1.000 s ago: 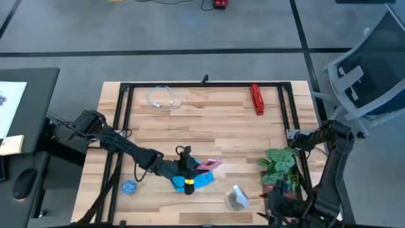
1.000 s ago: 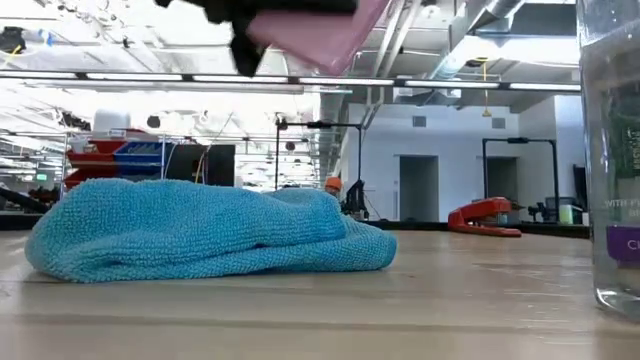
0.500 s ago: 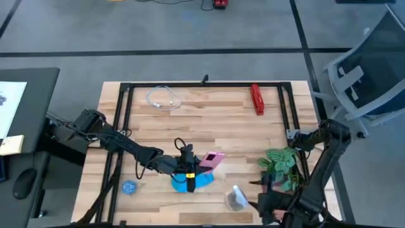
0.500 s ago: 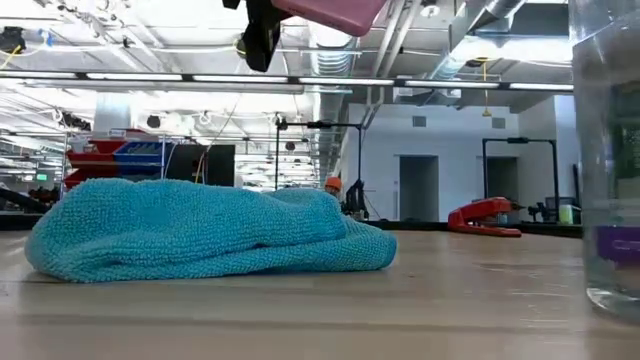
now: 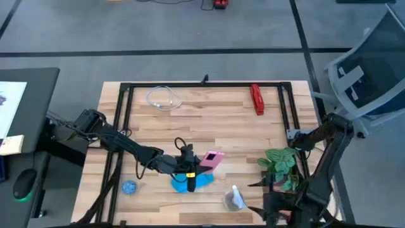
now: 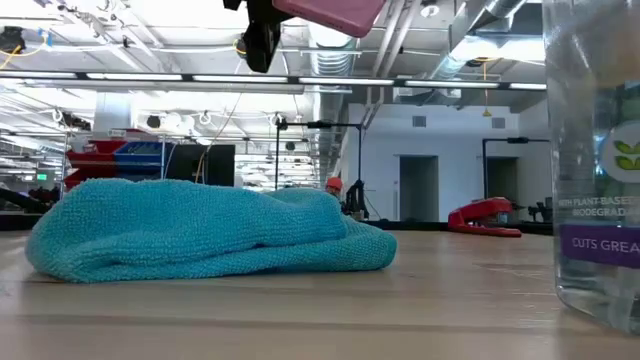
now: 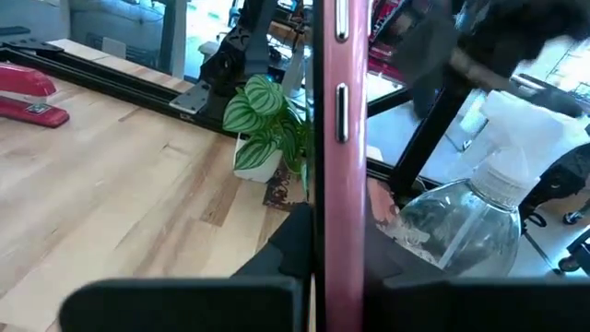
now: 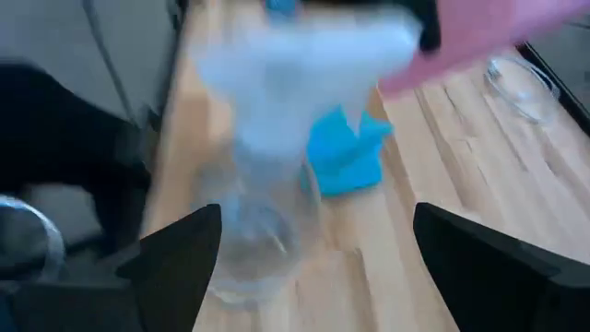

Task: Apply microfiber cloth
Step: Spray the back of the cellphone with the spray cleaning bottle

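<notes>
**A:** Where is the microfiber cloth [image 5: 197, 180]?

**B:** It lies bunched in a soft heap on the wooden table [image 5: 209, 126], near the front edge. In the low view the cloth [image 6: 200, 228] rests flat on the boards with nothing touching it.

**A:** And the left gripper [image 5: 190, 164]?

**B:** It hangs just above the cloth, closed on a pink phone [image 5: 211, 159]. The left wrist view shows the phone [image 7: 336, 166] edge-on, pinched between the two dark fingers. In the low view the phone [image 6: 330, 14] is up in the air over the cloth, not touching it.

**A:** What about the right gripper [image 5: 269, 209]?

**B:** It is low at the front edge of the table, to the right of the cloth, just beside a clear spray bottle [image 5: 236, 199]. Its fingers [image 8: 175, 267] are spread wide with the bottle [image 8: 263, 184] ahead of them, and they grip nothing.

**A:** Anything else around the cloth?

**B:** A small blue disc [image 5: 129, 187] to its left, a potted plant [image 5: 280, 163] well to its right, and, at the far side of the table, a red stapler [image 5: 257, 99] and a coiled cable [image 5: 164, 99].
</notes>
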`<control>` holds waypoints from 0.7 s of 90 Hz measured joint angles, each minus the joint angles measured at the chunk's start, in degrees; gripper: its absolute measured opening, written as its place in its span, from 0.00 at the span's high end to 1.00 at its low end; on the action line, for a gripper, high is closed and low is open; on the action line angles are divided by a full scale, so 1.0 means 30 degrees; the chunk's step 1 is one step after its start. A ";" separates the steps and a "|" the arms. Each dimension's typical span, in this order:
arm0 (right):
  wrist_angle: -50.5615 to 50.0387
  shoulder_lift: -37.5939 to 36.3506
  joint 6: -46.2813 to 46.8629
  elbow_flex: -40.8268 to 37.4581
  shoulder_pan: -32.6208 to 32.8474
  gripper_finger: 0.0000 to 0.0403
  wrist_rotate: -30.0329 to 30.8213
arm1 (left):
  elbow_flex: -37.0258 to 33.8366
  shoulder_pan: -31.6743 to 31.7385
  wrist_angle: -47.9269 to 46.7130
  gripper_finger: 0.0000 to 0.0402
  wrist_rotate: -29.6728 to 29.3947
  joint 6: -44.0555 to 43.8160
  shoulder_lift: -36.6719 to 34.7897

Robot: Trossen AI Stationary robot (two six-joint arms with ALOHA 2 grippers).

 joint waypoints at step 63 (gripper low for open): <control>0.2890 -0.0270 0.2002 -0.2653 -0.0957 0.14 -0.1809 | 0.0000 -0.0015 -0.0651 0.98 0.0354 0.0622 0.0003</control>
